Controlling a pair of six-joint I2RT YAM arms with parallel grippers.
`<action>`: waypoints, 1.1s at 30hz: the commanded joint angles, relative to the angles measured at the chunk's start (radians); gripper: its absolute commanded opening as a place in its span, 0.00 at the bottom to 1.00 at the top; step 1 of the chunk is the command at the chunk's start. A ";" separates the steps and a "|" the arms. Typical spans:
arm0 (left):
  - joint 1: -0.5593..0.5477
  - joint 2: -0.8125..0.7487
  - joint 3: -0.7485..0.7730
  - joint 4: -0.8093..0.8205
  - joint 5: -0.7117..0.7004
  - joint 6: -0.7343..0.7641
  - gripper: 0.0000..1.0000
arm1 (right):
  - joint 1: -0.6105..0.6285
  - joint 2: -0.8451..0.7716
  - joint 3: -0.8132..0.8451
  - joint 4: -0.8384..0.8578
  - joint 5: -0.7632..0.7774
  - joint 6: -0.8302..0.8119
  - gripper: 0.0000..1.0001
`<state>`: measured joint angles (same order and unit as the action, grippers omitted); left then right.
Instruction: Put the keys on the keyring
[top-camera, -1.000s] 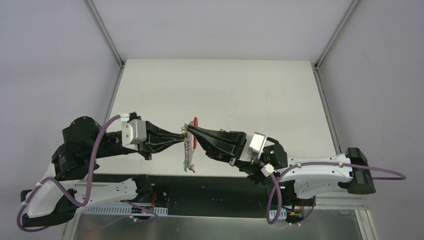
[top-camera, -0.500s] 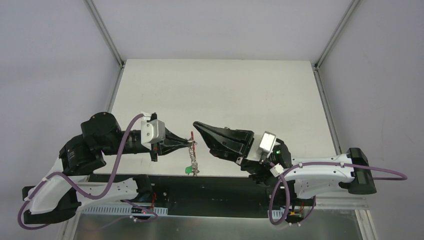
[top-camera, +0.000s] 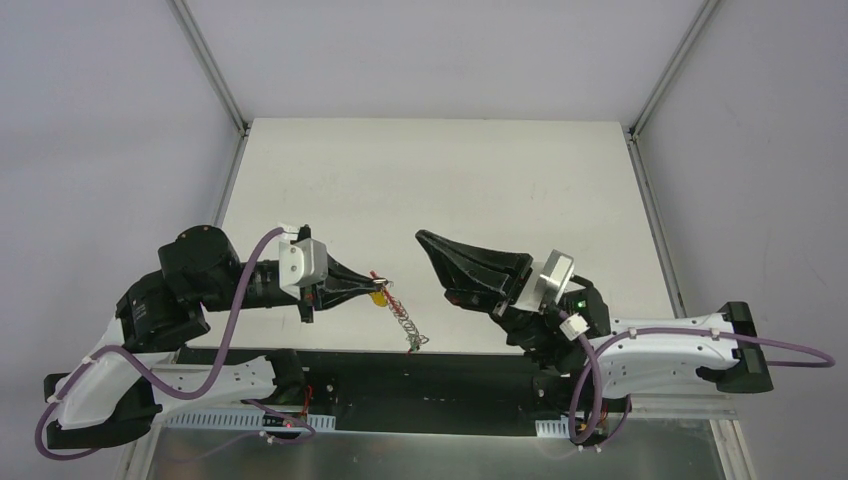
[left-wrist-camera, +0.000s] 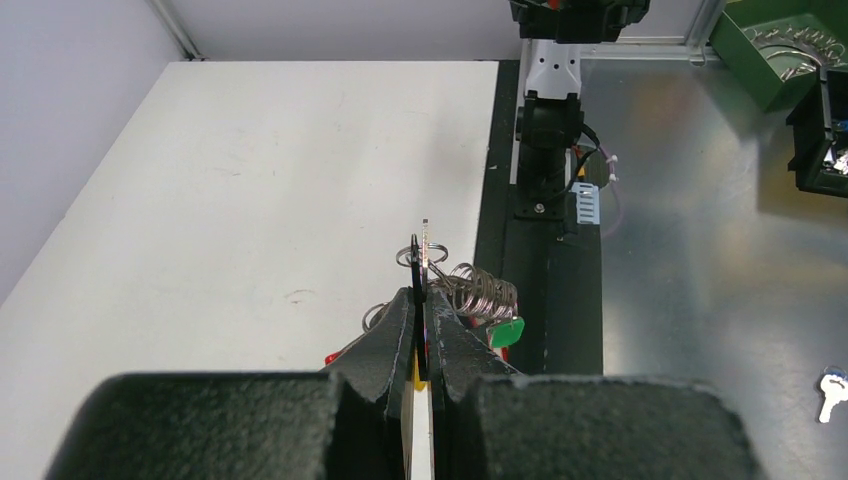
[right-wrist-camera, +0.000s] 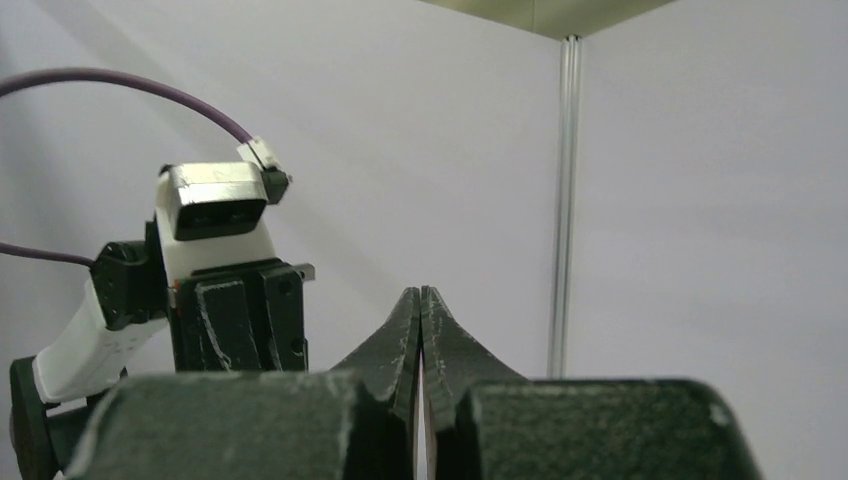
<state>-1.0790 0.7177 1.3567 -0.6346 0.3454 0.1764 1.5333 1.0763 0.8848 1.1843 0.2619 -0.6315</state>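
- Near the front edge of the table (top-camera: 450, 180), clear of its surface: a tight clench by the left gripper (top-camera: 376, 284) on the upper end of the keyring (top-camera: 405, 322).
- From the left wrist view, pinching a thin dark piece seen edge-on between the fingers (left-wrist-camera: 395, 322), with the silver blade of one of the keys (left-wrist-camera: 425, 238) poking out past the tips. Cannot tell exactly which part sits between the pads.
- Hanging below that grip as a silvery row of small loops, slanting down and toward the right arm's side, about over the table's front edge.
- Ending in a green tag (left-wrist-camera: 506, 332) at the low end of the loops.
- Showing a yellow tag (top-camera: 379, 296) just beside the fingertips, and a bit of red plastic right at the grip.
- Off to the right, well apart from the keyring: the right gripper (top-camera: 421, 238), tilted up toward the back wall, fingers (right-wrist-camera: 405, 330) pressed together with nothing between them.
- Beyond the table, on the metal bench (left-wrist-camera: 700, 250): a loose key (left-wrist-camera: 828, 390) near the lower right corner of the left wrist view, and a green bin (left-wrist-camera: 775, 55) with metal rings in it at the upper right.
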 joint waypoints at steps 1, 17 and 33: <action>0.001 0.011 0.012 0.049 -0.034 0.018 0.00 | 0.004 -0.078 -0.010 -0.156 0.153 0.010 0.04; 0.000 0.074 -0.005 0.047 -0.089 0.017 0.00 | 0.004 -0.251 0.034 -0.937 0.327 0.212 0.50; 0.001 0.068 -0.010 0.033 -0.073 0.011 0.00 | 0.003 -0.308 0.062 -1.346 0.133 0.175 0.86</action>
<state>-1.0790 0.8021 1.3437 -0.6384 0.2703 0.1764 1.5333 0.7963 0.8978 -0.0818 0.4736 -0.4145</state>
